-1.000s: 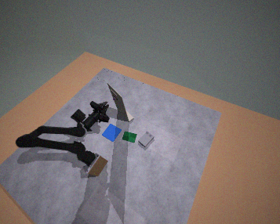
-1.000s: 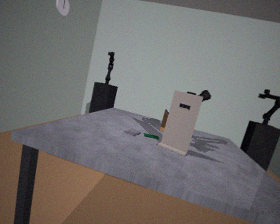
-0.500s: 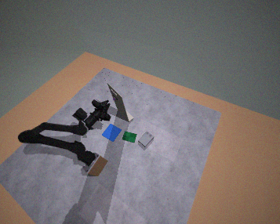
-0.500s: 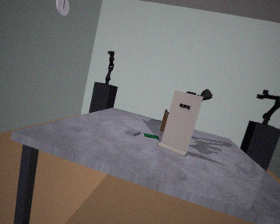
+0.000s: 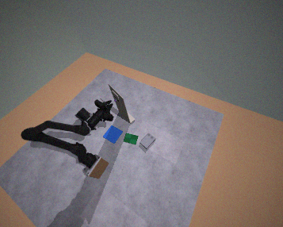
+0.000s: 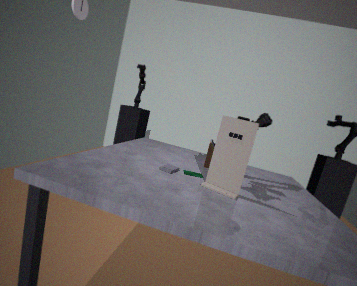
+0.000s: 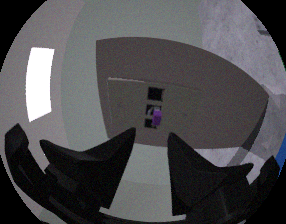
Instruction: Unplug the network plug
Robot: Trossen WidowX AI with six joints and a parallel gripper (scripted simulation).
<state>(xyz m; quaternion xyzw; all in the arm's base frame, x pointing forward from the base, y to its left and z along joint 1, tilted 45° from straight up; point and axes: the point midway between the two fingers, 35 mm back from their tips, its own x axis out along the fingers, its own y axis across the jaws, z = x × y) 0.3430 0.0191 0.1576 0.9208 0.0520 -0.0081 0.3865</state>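
So the plug (image 7: 154,116) is sitting in its socket on the upright panel (image 7: 187,90) — in the wrist view it's that little purple-ish blob just below a dark opening, dead ahead of the gripper (image 7: 151,137) and a touch above the line between the two fingertips. The fingers are partly spread with nothing between them; you can see plain panel through the gap.

The relation that matters here: the plug lies straight out in front of the gripper, along the direction the fingers point, and its long axis looks to run into the panel face, so pretty much in line with the approach. From the top view the gripper (image 5: 108,105) is near the panel (image 5: 121,104) on the arm's side but I'd say not touching it. The tab itself is too small to make out.

My read is that the unlock step isn't done yet — the next move calls for closing that last bit of distance and getting a finger down onto the top of the plug. Coming in a bit high seems right, since the press goes downward.

The blue square (image 5: 112,133) on the table (image 5: 181,131) is just beside the panel's base, near the arm, so the drop-off is a short trip afterwards.
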